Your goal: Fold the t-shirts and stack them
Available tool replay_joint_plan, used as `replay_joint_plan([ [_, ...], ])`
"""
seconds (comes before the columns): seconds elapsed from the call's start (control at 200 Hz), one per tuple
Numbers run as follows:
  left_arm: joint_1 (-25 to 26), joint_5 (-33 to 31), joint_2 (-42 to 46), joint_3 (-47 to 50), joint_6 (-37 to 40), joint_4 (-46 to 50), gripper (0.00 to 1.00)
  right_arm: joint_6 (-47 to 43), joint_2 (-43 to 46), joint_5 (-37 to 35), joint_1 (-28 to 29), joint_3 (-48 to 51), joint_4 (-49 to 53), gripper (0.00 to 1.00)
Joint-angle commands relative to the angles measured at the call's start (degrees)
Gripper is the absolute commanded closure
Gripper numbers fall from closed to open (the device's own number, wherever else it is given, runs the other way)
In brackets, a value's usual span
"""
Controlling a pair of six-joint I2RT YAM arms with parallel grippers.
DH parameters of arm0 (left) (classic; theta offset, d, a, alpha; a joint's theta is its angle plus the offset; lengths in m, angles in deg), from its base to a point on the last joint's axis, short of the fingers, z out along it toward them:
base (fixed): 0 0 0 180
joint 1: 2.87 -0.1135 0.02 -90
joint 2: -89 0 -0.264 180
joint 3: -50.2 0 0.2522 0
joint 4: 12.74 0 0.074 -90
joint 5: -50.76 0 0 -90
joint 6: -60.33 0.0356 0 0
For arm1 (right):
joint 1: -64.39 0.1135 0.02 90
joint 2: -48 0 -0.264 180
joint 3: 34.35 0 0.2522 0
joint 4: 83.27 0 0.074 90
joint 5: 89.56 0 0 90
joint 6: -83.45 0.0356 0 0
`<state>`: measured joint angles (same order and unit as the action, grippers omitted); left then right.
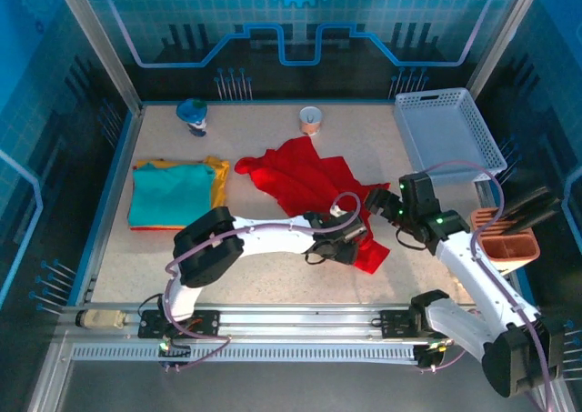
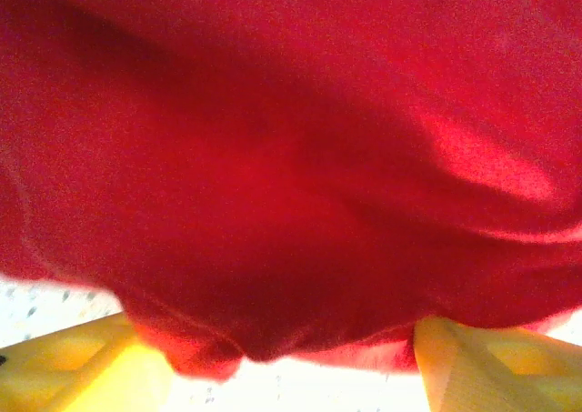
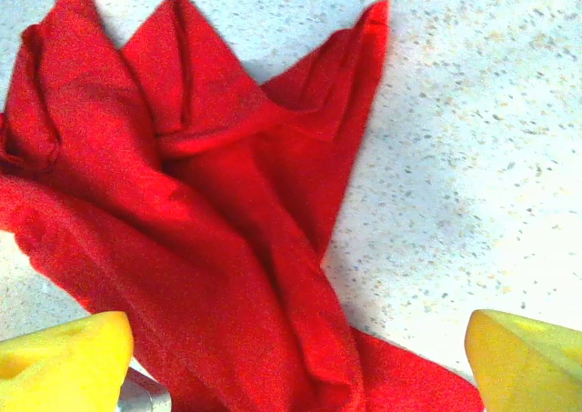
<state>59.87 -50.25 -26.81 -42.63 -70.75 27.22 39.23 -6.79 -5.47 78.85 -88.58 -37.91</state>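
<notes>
The red t-shirt (image 1: 305, 183) lies crumpled in the middle of the table, its folds spread under my right wrist camera (image 3: 209, 248). A teal t-shirt (image 1: 168, 194), folded, rests on a folded yellow-orange one (image 1: 218, 177) at the left. My left gripper (image 1: 350, 241) reaches across to the red shirt's near right edge. Its yellow fingers (image 2: 82, 366) stand apart with the red cloth (image 2: 291, 157) between and beyond them. My right gripper (image 1: 382, 203) hovers open just right of the red shirt, with nothing between its yellow fingers (image 3: 64, 357).
A white lattice basket (image 1: 450, 130) stands at the back right. A small blue figure (image 1: 193, 115) and a cup (image 1: 311, 119) sit along the back edge. An orange-brown holder (image 1: 505, 235) stands at the right edge beside my right arm.
</notes>
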Motion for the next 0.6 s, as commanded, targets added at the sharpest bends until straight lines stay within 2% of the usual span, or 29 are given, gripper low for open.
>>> replay_joint_plan([
  [0.0, -0.48, -4.41, -1.37, -0.98, -0.26, 2.38, 0.53, -1.12, 0.38, 2.24, -1.85, 1.37, 1.16, 0.06],
  [0.125, -1.97, -7.16, 0.71, 0.22, 1.57, 5.76, 0.9, -1.67, -1.21, 2.2, -2.67, 2.02, 0.08, 0.07],
  [0.18, -2.57, -8.63, 2.51, 1.18, 2.88, 7.69, 1.0, -1.7, -2.66, 1.78, -2.89, 2.4, -0.71, 0.09],
  [0.28, -3.18, -11.7, 6.67, 3.74, 6.22, 11.52, 1.0, -3.18, -6.64, 0.66, -3.41, 1.51, -1.13, 0.18],
  [0.415, -3.98, -14.3, 12.17, 7.2, 12.66, 17.99, 1.0, -5.47, -11.66, 1.79, -3.66, -0.29, -2.83, 0.24],
  [0.565, -5.53, -18.32, 16.89, 10.1, 17.46, 24.4, 1.0, -6.61, -16.47, 8.01, -3.6, 0.12, -8.51, 0.27],
  [0.595, -6.13, -17.96, 17.9, 10.9, 17.92, 24.62, 0.96, -6.63, -17.68, 9.17, -3.5, 0.08, -9.38, 0.28],
])
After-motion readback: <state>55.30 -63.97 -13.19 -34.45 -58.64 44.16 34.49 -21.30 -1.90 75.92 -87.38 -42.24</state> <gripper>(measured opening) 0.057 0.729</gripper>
